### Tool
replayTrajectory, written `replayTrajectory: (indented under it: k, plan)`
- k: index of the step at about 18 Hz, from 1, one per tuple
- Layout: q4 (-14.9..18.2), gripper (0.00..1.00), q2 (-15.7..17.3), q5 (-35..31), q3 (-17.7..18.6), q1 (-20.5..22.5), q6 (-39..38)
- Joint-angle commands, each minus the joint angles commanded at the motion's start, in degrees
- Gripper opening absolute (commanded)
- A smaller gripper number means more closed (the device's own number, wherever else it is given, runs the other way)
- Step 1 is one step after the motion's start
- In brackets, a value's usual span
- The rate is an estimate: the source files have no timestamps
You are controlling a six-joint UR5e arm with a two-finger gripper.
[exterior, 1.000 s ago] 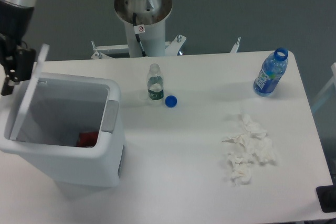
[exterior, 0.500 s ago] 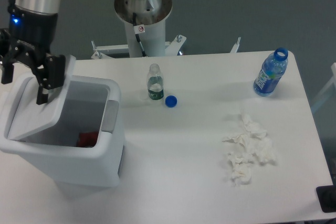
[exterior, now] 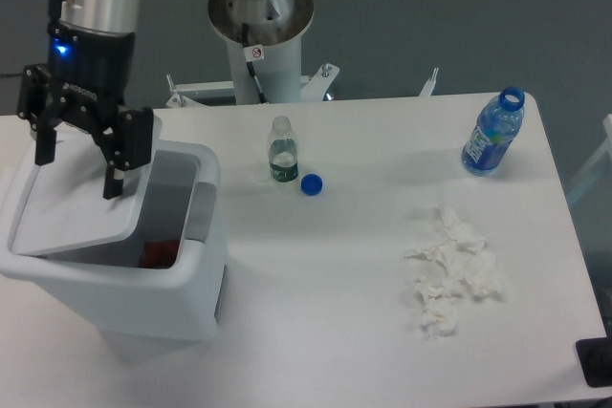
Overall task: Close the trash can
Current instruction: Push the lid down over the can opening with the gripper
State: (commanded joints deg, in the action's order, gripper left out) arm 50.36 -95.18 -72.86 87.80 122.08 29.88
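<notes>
The trash can (exterior: pixel 158 298) is the big white bin at the table's left front, with a grey latch tab (exterior: pixel 199 212) on its right rim. Its white lid (exterior: pixel 72 212) leans low over the left part of the opening, while the right part stays uncovered. Something red (exterior: pixel 159 253) lies inside. My gripper (exterior: pixel 76 176) hangs right over the lid, its black fingers (exterior: pixel 114 179) spread wide; it is open with nothing between them. Whether the fingertips touch the lid I cannot tell.
A small clear bottle (exterior: pixel 282 152) stands mid-table with a blue cap (exterior: pixel 311 183) beside it. A blue water bottle (exterior: pixel 492 133) stands at the far right. Crumpled white tissues (exterior: pixel 451 269) lie right of centre. The robot's base column (exterior: pixel 260 26) rises behind the table.
The gripper has travelled to the right from the bin's left edge to above its opening. The lid has swung down from nearly upright to a low tilt.
</notes>
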Motion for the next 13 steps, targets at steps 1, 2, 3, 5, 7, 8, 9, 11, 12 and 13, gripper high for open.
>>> replayTrajectory:
  k: [1,2,3,5,7,8,9,11,12,13]
  plan:
    - [0.0,1.0,-0.09,-0.62,0.0,0.0,0.09]
    - [-0.09,1.0,-0.18,-1.23,0.09,0.0,0.09]
    - [-0.09,1.0,-0.61,-1.93,0.09,0.0,0.09]
    - [-0.09,1.0,-0.88,-2.29,0.17,0.0,0.17]
    - [-0.18,1.0,-0.97,-2.29,0.79,0.0,0.44]
    - [-0.09,1.0,-0.97,-2.29,1.14,0.0,0.87]
    - [-0.09,1.0,-0.97,-2.29,1.32,0.09,0.97]
    - [-0.09,1.0,-0.88,-2.29,1.41,0.09,0.97]
    - [-0.09,1.0,-0.88,-2.29,1.49,0.18,0.97]
    - [-0.09,1.0,-0.97,-2.29,1.49,0.35,0.97]
